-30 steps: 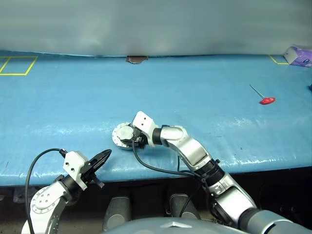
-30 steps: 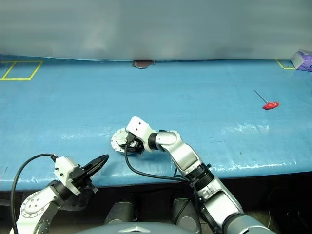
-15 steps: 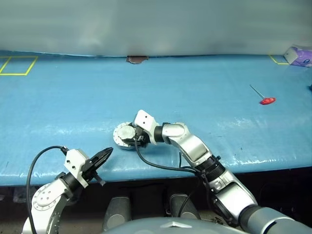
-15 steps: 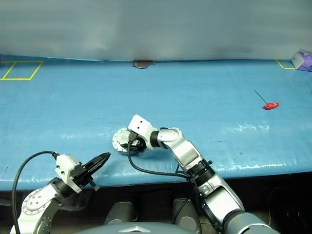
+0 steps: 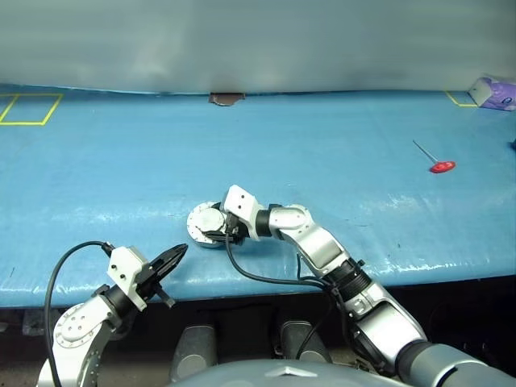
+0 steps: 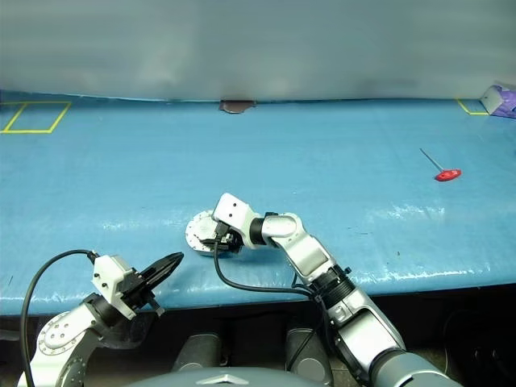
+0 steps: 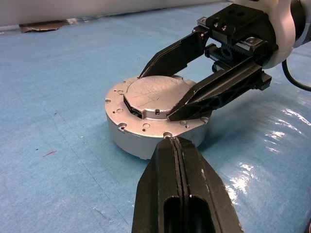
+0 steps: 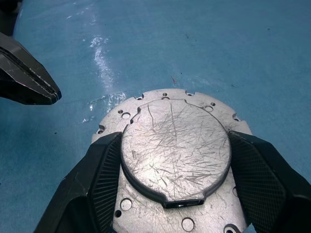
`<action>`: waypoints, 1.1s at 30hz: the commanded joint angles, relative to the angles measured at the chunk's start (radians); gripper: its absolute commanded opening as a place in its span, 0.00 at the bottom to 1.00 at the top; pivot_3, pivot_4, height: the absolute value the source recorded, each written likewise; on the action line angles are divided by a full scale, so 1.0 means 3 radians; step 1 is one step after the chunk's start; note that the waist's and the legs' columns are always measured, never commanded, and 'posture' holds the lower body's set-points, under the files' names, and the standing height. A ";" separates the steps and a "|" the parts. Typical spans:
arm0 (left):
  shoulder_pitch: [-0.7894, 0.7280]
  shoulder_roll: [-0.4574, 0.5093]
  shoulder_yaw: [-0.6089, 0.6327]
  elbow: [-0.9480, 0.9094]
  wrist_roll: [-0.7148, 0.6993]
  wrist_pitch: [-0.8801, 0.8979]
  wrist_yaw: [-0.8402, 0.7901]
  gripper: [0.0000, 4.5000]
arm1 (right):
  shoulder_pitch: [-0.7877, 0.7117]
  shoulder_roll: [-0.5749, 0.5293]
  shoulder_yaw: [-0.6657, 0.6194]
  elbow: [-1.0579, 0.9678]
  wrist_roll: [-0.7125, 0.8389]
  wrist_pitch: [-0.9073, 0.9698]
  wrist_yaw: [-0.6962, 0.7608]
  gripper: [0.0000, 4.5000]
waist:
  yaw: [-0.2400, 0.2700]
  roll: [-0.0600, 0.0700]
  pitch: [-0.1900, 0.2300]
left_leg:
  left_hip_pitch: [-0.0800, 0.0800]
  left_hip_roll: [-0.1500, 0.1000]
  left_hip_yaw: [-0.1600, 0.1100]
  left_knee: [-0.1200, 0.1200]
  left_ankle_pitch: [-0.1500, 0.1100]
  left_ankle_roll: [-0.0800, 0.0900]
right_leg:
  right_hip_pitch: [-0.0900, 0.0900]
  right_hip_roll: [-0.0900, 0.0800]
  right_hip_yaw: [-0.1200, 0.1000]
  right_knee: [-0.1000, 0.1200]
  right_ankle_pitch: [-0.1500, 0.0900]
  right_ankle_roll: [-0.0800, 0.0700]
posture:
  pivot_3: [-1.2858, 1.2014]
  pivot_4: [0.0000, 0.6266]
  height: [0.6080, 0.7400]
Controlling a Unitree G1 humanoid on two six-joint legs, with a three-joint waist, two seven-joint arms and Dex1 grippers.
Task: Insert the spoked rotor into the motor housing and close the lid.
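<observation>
A round silver housing [image 7: 156, 115] is seen flat on the blue tabletop [image 5: 339, 153], near its front edge, with the raised, scratched lid [image 8: 175, 148] on top. The lid is bracketed on both sides by the right tool [image 8: 175, 170], its fingers [image 7: 218, 90] spread wide against the rim. The left tool [image 5: 168, 262] is held fully closed, just in front of the housing. A red-handled key [image 5: 435, 161] lies well apart to the right.

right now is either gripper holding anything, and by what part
The right gripper clasps the lid's raised centre between its fingers, one on each side. The left gripper is shut and empty.
</observation>
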 commanded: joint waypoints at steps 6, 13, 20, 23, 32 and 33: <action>-0.0047 0.0018 0.0012 -0.0091 -0.0083 0.0181 0.0089 0.00 | 0.0039 -0.0003 -0.0048 0.0104 -0.0039 0.0350 -0.0035 0.68 | 0.0002 0.0005 -0.0001 | 0.0003 0.0003 0.0000 0.0000 0.0000 0.0000 | -0.0004 0.0000 0.0000 0.0000 0.0000 0.0000 | 0.52 0.24 1.00; -0.0932 0.0128 0.0423 -0.0265 -0.0708 0.1413 0.0804 0.00 | 0.0007 -0.0006 -0.0061 0.0086 -0.0048 0.0390 -0.0022 0.68 | 0.0030 0.0005 -0.0002 | 0.0006 0.0001 -0.0005 0.0001 0.0001 0.0000 | 0.0004 0.0007 -0.0011 -0.0001 0.0000 0.0000 | 0.52 0.24 1.00; -0.1690 0.0576 0.0138 0.0095 -0.1155 0.2514 0.0487 0.00 | 0.0001 0.0003 -0.0068 0.0098 -0.0064 0.0385 -0.0041 0.68 | 0.0016 0.0005 -0.0003 | 0.0001 0.0001 -0.0006 -0.0003 0.0001 -0.0001 | 0.0015 0.0030 -0.0003 -0.0004 0.0009 0.0002 | 0.52 0.24 1.00; -0.1947 0.0696 -0.0052 0.0354 -0.1137 0.2818 0.0379 0.00 | 0.0016 0.0003 -0.0075 0.0076 -0.0064 0.0391 -0.0058 0.68 | 0.0010 0.0006 -0.0002 | 0.0001 0.0002 -0.0007 -0.0006 0.0002 -0.0002 | 0.0012 0.0033 -0.0002 -0.0004 0.0007 0.0000 | 0.52 0.24 1.00; -0.2204 0.0817 -0.0303 0.0691 -0.0872 0.2877 0.0207 0.00 | 0.0090 -0.0029 -0.0109 -0.0029 -0.0062 0.0431 -0.0108 0.68 | 0.0018 0.0006 -0.0002 | 0.0000 0.0002 -0.0007 -0.0015 0.0003 -0.0005 | 0.0011 0.0032 0.0000 -0.0013 0.0006 -0.0005 | 0.52 0.24 1.00; -0.2205 0.0822 -0.0304 0.0707 -0.0836 0.2853 0.0209 0.00 | 0.0098 -0.0031 -0.0108 -0.0039 -0.0063 0.0436 -0.0114 0.68 | 0.0019 0.0006 -0.0002 | 0.0000 0.0002 -0.0006 -0.0017 0.0003 -0.0005 | 0.0011 0.0032 0.0000 -0.0015 0.0006 -0.0005 | 0.52 0.24 1.00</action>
